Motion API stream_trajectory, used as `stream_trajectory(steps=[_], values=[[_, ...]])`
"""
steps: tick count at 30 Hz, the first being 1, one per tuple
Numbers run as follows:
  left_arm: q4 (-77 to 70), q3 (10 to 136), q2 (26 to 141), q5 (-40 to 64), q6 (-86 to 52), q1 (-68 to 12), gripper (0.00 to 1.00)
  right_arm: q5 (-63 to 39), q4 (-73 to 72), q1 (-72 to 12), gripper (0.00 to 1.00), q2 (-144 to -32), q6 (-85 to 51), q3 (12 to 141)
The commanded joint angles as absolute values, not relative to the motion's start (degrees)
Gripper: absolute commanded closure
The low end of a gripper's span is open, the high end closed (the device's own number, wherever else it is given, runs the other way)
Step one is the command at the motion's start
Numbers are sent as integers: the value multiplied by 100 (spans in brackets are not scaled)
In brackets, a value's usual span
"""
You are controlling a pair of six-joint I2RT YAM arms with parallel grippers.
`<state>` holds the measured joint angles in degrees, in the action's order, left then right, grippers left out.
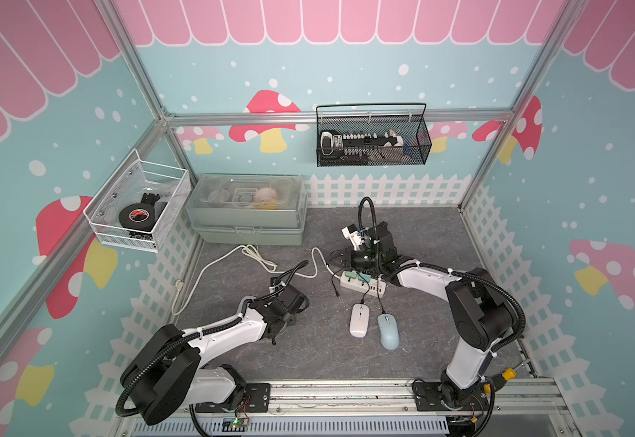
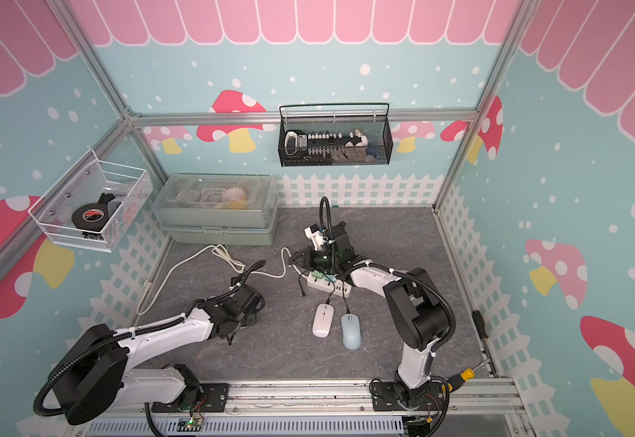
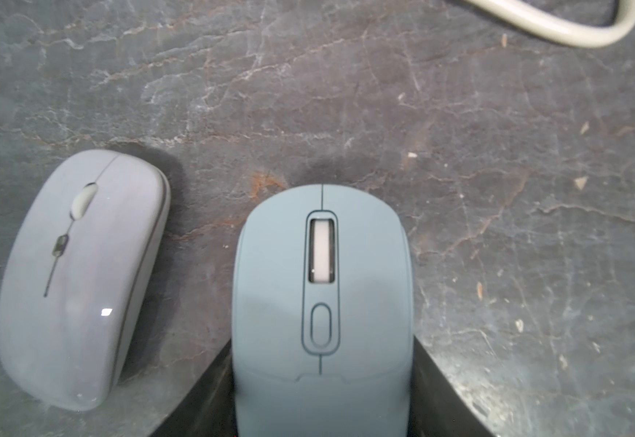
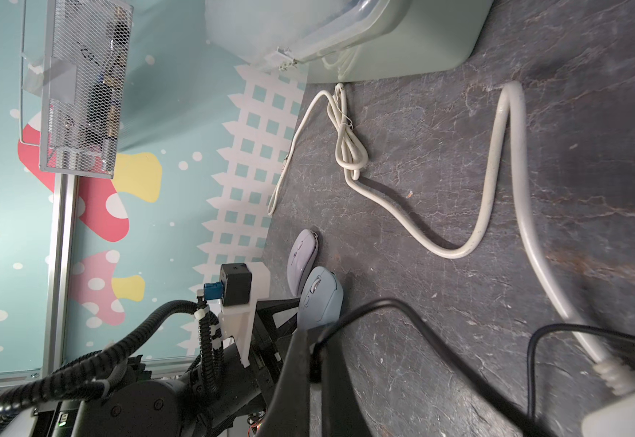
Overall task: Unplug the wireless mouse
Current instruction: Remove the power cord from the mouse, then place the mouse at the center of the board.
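Observation:
A blue-grey wireless mouse (image 3: 321, 302) lies on the dark mat with no lead at its nose. My left gripper (image 3: 321, 382) is shut on its rear, one jaw against each side. The same mouse (image 4: 323, 299) shows in the right wrist view, under the left wrist. In both top views that wrist hides it. My right gripper (image 4: 314, 359) is shut on a thin black cable (image 4: 384, 302). It hovers just left of the white power strip (image 1: 361, 283). From above, the right gripper (image 1: 332, 261) points left, with a loose black cable end (image 1: 335, 293) lying below it.
A lilac mouse (image 3: 81, 280) lies beside the held one. A white mouse (image 1: 358, 321) and a pale blue mouse (image 1: 388, 332) sit in front of the strip on black leads. The strip's white cord (image 1: 232, 257) loops toward the green toolbox (image 1: 248, 227).

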<state>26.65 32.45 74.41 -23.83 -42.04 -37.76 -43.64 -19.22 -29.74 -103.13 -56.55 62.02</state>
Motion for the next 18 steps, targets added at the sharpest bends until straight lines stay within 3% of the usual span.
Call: stream_trajectory(steps=[1,9,18], values=[[2587,3076,7246,-2247,-4482,-3585,59,-4482,-1865,-3021,100,-10449,-5546,6354],[2606,3061,7312,-2204,-4556,-3449,58,-4550,-1837,-3102,100,-10588,-5554,6417],[2716,3222,7644,-2155,-4565,-3329,51,-4545,-1645,-3123,100,-10633,-5423,6451]])
